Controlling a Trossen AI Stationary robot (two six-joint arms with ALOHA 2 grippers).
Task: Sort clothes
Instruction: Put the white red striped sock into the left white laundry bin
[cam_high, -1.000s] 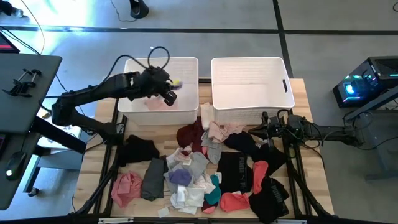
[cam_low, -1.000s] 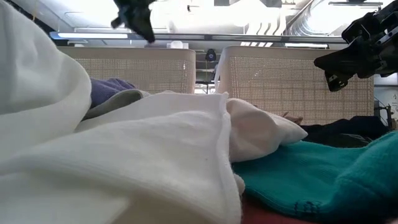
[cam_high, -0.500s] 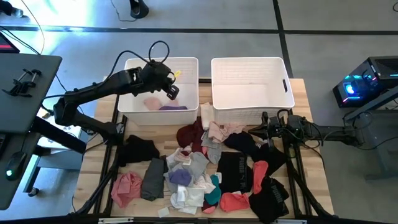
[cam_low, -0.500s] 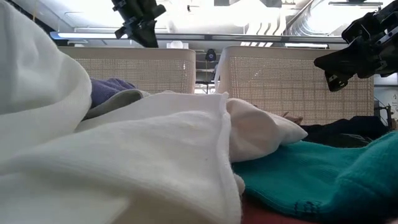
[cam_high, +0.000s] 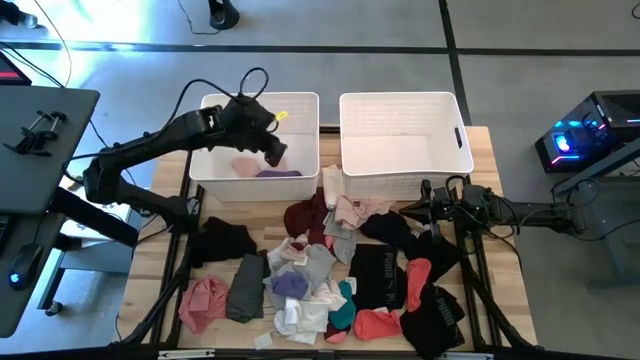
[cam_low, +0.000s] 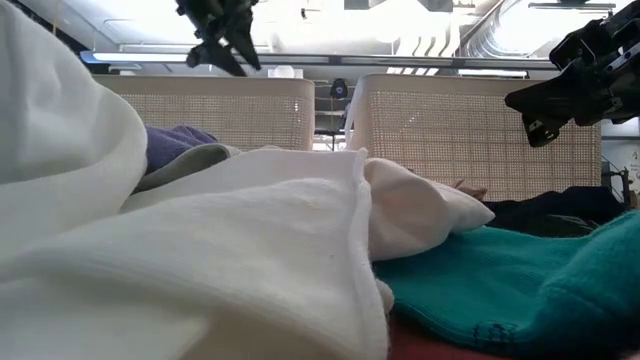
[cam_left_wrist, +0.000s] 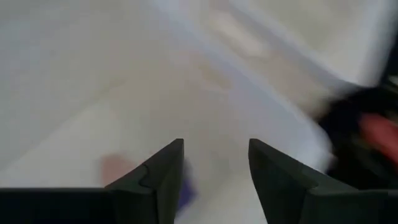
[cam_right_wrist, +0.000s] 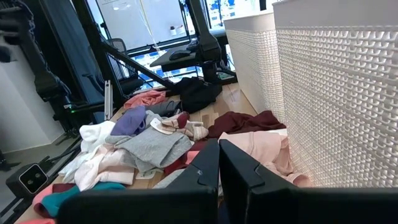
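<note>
My left gripper (cam_high: 272, 152) hangs open over the left white basket (cam_high: 305, 105), with nothing between its fingers (cam_left_wrist: 163, 171). On that basket's floor lie a pink garment (cam_high: 243, 165) and a lavender one (cam_high: 278, 173). The other clothes lie in a heap (cam_high: 330, 270) on the wooden table in front of both baskets: maroon (cam_high: 305, 215), black (cam_high: 225, 240), grey (cam_high: 245, 285), teal (cam_high: 342, 310), coral (cam_high: 378, 322). My right gripper (cam_right_wrist: 219, 155) waits shut and level at the table's right, beside the right basket (cam_high: 455, 135), and touches nothing.
The two baskets stand side by side at the table's far edge. In the low view a white garment (cam_low: 200, 250) and a teal one (cam_low: 520, 280) fill the foreground. A pale pink garment (cam_right_wrist: 261, 149) lies against the right basket's wall, near my right gripper.
My left gripper has opened over the left basket and turned a little. The lavender garment, unseen in the basket a second ago, now lies on its floor beside the pink one.
</note>
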